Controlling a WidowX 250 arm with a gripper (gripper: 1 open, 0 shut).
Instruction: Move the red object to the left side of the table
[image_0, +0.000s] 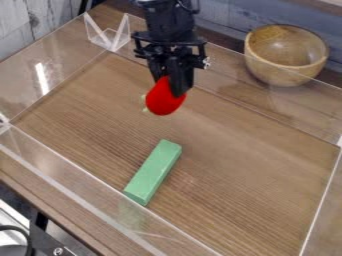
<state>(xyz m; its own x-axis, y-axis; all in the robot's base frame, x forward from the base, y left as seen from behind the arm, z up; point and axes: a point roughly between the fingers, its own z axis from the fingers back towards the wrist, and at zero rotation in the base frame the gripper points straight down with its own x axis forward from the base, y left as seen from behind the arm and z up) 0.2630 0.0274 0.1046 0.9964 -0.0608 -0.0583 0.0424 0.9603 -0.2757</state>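
Observation:
The red object (163, 98) is a small round bright-red toy. It hangs just above the brown wood-grain table (254, 150), near the middle of its far half. My black gripper (171, 84) points down from above and is shut on the red object's upper part. The toy's green top is partly visible to the left of the fingers (181, 74).
A flat light-green block (154, 170) lies on the table in front of the gripper. A round wooden bowl (286, 54) stands at the back right, outside the clear acrylic wall (80, 215). A clear bracket (104, 36) sits at the back left.

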